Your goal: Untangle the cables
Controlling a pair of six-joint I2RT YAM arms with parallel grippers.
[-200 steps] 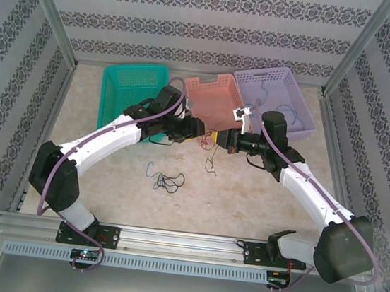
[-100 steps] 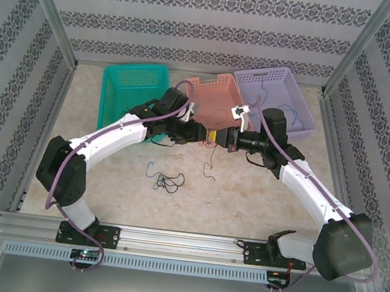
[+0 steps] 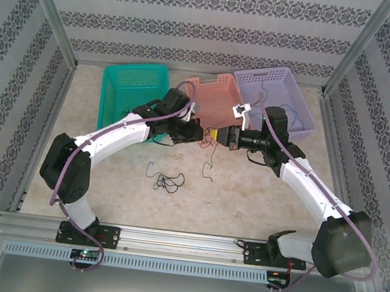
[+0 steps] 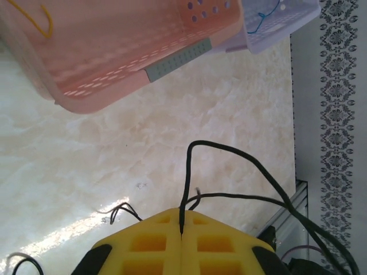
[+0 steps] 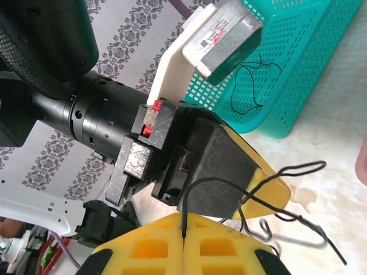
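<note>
Just in front of the pink basket [image 3: 219, 95], the left gripper [image 3: 204, 133] and right gripper [image 3: 217, 135] meet tip to tip. Each is pinched shut on seemingly the same black cable [image 3: 210, 163], whose slack dangles beneath them. Drawing apart sideways should straighten it.

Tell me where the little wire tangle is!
In the top view, the tangle lies on the table, between the left gripper and the near edge.
</note>
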